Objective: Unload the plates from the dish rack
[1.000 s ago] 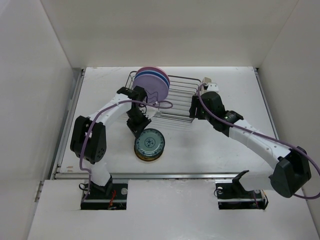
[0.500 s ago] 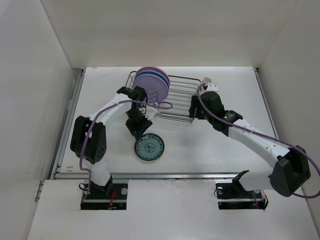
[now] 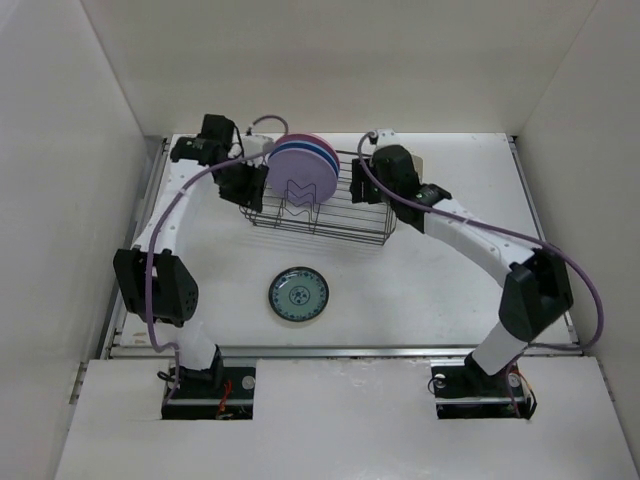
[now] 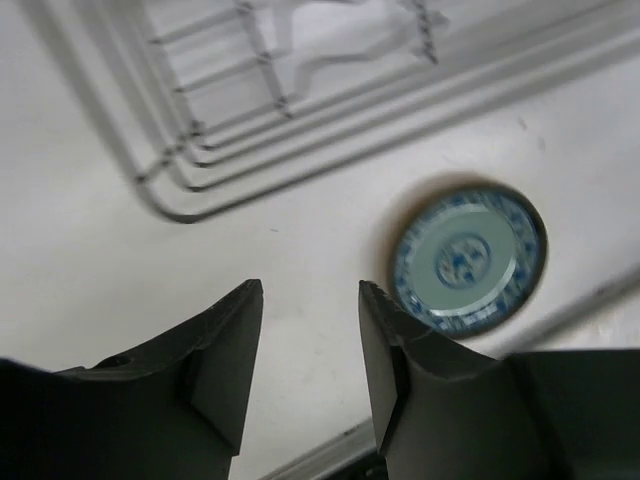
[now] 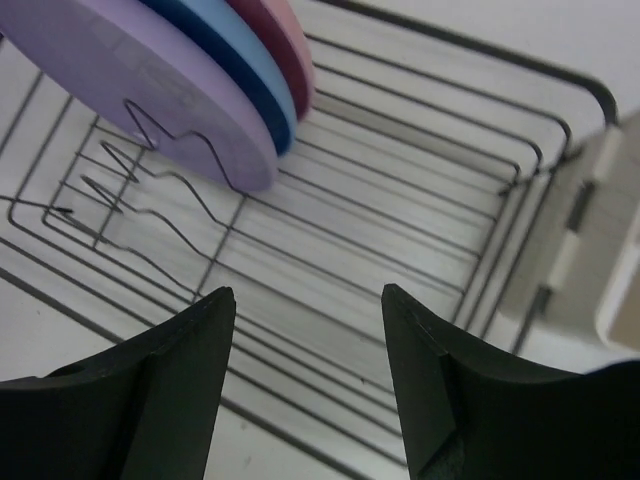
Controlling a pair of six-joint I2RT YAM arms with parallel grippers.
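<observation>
The dark wire dish rack [image 3: 345, 215] stands at the back of the table. Three large plates stand on edge at its left end: lavender [image 3: 298, 178] in front, then blue [image 5: 228, 62] and pink [image 5: 278, 30]. The small teal patterned plate [image 3: 298, 295] lies flat on the table in front of the rack, also in the left wrist view [image 4: 468, 262]. No yellow plate shows. My left gripper [image 3: 250, 186] is open and empty, high by the rack's left end [image 4: 310, 300]. My right gripper [image 3: 362, 184] is open and empty above the rack's floor, right of the plates [image 5: 308, 300].
The cream utensil cup [image 5: 600, 250] hangs on the rack's right end [image 3: 412, 163]. White walls close in the table on the left, back and right. A metal rail [image 3: 340, 350] runs along the near table edge.
The left gripper has let go of the teal plate on the table and has risen back to the rack's left end. The right gripper has moved from the rack's right end to above it.
</observation>
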